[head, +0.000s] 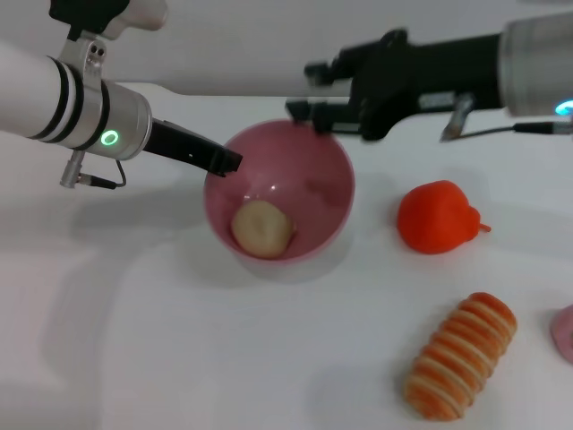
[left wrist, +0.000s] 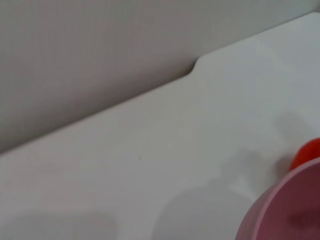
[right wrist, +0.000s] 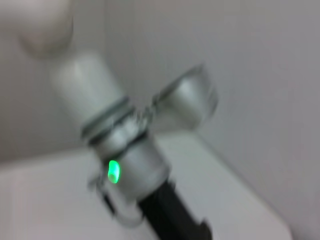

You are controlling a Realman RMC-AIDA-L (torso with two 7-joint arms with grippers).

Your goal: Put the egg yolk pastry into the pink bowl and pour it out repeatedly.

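The pink bowl (head: 318, 175) is tilted with its opening toward me, held at its left rim by my left gripper (head: 226, 165), which is shut on the rim. The egg yolk pastry (head: 261, 228), a pale cream lump, lies inside the bowl against its lower wall. My right gripper (head: 309, 90) hovers just above the bowl's back rim, open and empty. The left wrist view shows part of the bowl's outer wall (left wrist: 287, 210).
A red-orange pear-like fruit (head: 439, 218) lies right of the bowl on the white table (head: 134, 340). An orange-and-cream striped roll (head: 461, 356) lies at the front right. A pink object (head: 564, 333) shows at the right edge.
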